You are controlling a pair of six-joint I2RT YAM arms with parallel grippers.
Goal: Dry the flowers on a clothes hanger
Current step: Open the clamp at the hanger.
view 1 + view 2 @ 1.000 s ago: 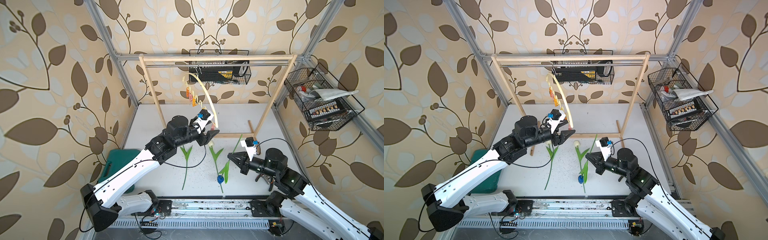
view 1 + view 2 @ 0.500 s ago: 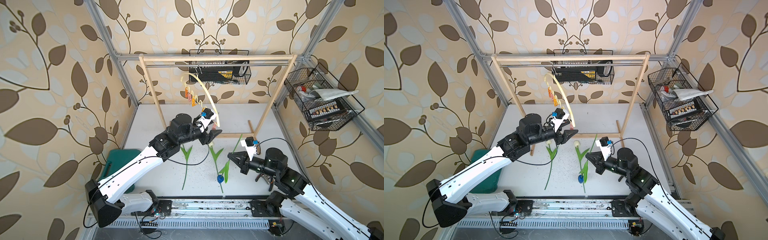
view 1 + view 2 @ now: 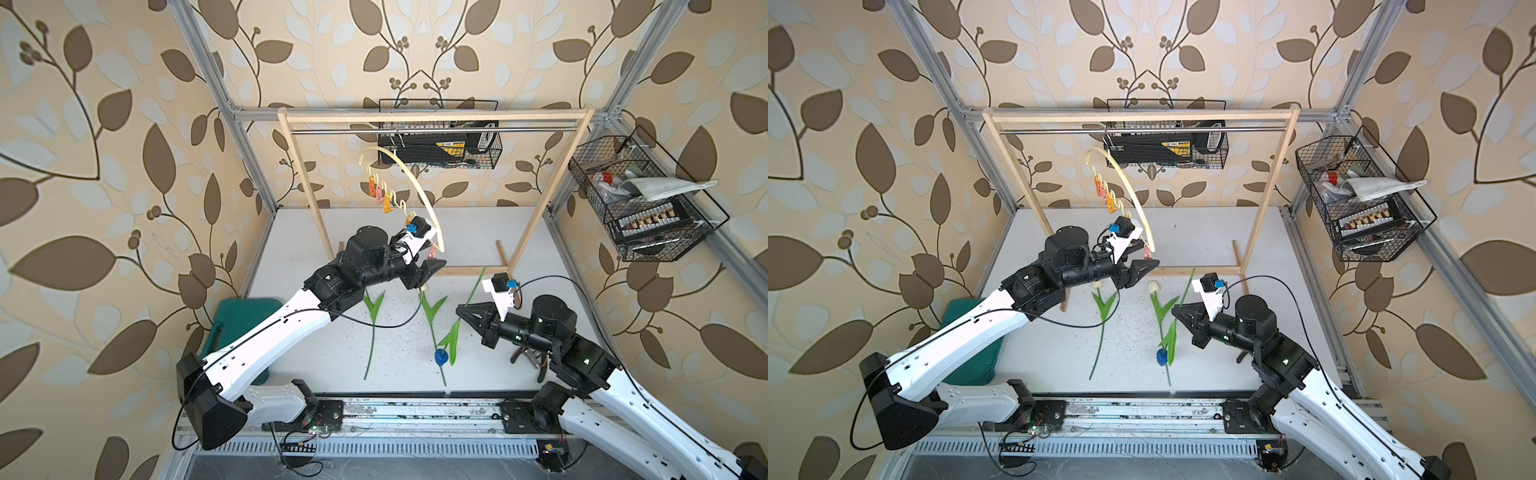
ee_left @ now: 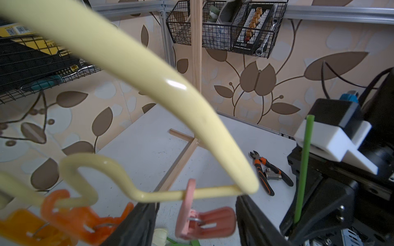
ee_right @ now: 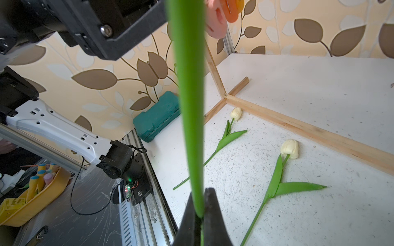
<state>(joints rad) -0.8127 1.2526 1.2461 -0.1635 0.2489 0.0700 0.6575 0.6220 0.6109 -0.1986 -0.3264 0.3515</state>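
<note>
Right fingers [image 5: 212,215]: closed on the green stem of the blue tulip [image 5: 189,106], just beside the base of the leaves, toward the cut end.
Blue tulip, position: off the table [image 3: 457,224] and carried in the air. In a top view the blue head [image 3: 440,356] hangs below the grip, and the cut end points up toward the hanger's near tip.
Left fingers [image 4: 251,221]: apart, one on each side of the flat handles of the pink clothespin [image 4: 204,221]. Whether they touch it cannot be told.
Pink clothespin: last pin on the wavy lower bar, with the orange clothespins [image 4: 81,221] further along.
Clothes hanger [image 4: 149,70]: hooked on the metal rod [image 3: 436,131] of the wooden rack.
Cream tulips [image 5: 290,149]: two, lying flat on the table below the arms.
Handling, tulip (judged): very light. The thin, smooth stem will likely bend and may twist in the grip. Hold the bare stem, never the head or leaves.
Handling, pin (judged): small and springy. Squeeze the handles only. The hanger probably swings if pushed.
</note>
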